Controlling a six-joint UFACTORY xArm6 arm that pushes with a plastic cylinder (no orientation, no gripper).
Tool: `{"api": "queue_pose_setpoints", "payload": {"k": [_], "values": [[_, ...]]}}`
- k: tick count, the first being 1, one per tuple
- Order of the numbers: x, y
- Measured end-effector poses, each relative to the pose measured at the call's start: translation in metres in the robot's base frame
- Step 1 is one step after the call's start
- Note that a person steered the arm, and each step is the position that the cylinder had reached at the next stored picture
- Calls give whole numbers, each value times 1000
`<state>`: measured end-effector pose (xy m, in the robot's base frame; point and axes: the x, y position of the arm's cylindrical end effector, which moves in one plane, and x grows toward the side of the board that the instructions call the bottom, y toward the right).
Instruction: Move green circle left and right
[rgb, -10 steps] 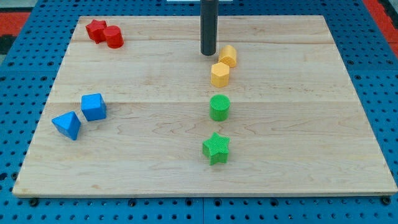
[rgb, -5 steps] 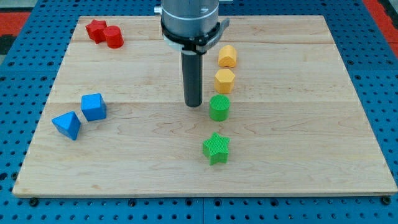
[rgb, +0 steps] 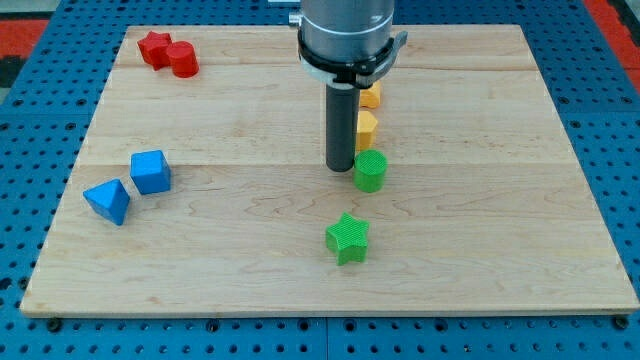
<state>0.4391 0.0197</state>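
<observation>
A wide wooden board (rgb: 200, 260) fills most of the scene, resting on a blue pegboard surface (rgb: 40, 330) that shows around its edges. From the far side the arm's grey housing (rgb: 347, 35) comes down over the middle of the board, and a straight dark rod (rgb: 341, 125) drops from it. There is no claw on this arm to be spread or pressed together, only the rod. My tip (rgb: 340, 168) sits on the wood against the left side of the green circle (rgb: 370, 171); they look to be touching, though the angle makes it hard to be sure.

The green circle stands upright a little right of the board's centre. Just beyond it, on the far side, two yellow blocks sit in a line: the nearer yellow block (rgb: 366, 129) is close behind the circle and partly hidden by the rod, and the farther yellow block (rgb: 371, 96) peeks out under the housing. The nearer one is six-sided.

Nearer to me, the green star (rgb: 348, 238) lies apart from the circle, slightly to its left.

On the left side, the blue cube (rgb: 150, 171) and the blue wedge-like block (rgb: 108, 201) sit close together. In the far left corner, the red star (rgb: 154, 47) and the red cylinder (rgb: 183, 60) touch.
</observation>
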Motion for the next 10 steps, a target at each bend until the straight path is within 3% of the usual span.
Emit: {"api": "queue_pose_setpoints", "payload": {"k": [3, 5, 9, 10], "values": [[0, 40], [3, 109], [31, 47], [33, 114]]}}
